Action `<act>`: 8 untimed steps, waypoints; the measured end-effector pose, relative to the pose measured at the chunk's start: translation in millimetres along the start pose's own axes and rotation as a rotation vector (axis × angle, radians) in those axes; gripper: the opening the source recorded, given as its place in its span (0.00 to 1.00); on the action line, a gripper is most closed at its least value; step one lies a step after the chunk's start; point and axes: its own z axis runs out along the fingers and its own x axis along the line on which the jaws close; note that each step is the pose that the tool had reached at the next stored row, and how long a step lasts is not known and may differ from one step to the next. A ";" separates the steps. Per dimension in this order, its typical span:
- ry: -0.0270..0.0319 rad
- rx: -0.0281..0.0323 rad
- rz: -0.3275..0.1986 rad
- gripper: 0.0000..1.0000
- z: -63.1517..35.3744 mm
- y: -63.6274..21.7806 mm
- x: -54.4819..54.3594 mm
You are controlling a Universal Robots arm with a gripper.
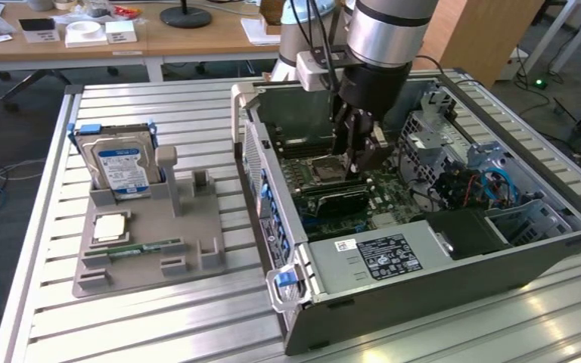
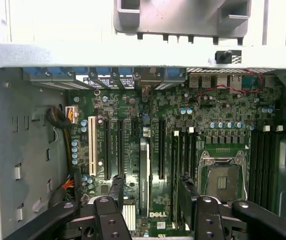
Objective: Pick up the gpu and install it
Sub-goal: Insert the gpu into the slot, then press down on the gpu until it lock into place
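The gpu [image 1: 335, 199] stands on edge in a slot of the motherboard [image 1: 402, 200] inside the open computer case [image 1: 422, 291]. In the wrist view the gpu [image 2: 143, 172] appears edge-on as a thin pale strip between the dark expansion slots. My gripper [image 1: 362, 161] hangs just above it inside the case. It is open, with one black finger [image 2: 116, 189] on one side of the card and the other finger [image 2: 185, 189] on the far side, neither touching it. My gripper [image 2: 150, 187] holds nothing.
A grey fixture tray [image 1: 205, 227] on the exterior view's left carries a silver hard drive [image 1: 119, 162], a CPU [image 1: 109, 227] and a green memory stick [image 1: 145, 248]. The CPU socket [image 2: 223, 175], power supply [image 1: 392, 255] and drive cage [image 1: 442, 144] crowd the case around the slot.
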 end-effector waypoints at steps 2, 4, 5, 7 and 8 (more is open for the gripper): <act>-0.0001 0.0000 0.000 0.57 0.0 0.0 0.0; -0.0001 0.0000 0.000 0.57 0.0 0.0 0.0; 0.0000 0.0000 0.000 0.57 0.0 0.0 0.0; 0.0000 0.0000 0.000 0.57 0.0 0.0 0.0; 0.0000 0.0000 0.000 0.57 0.0 0.0 0.0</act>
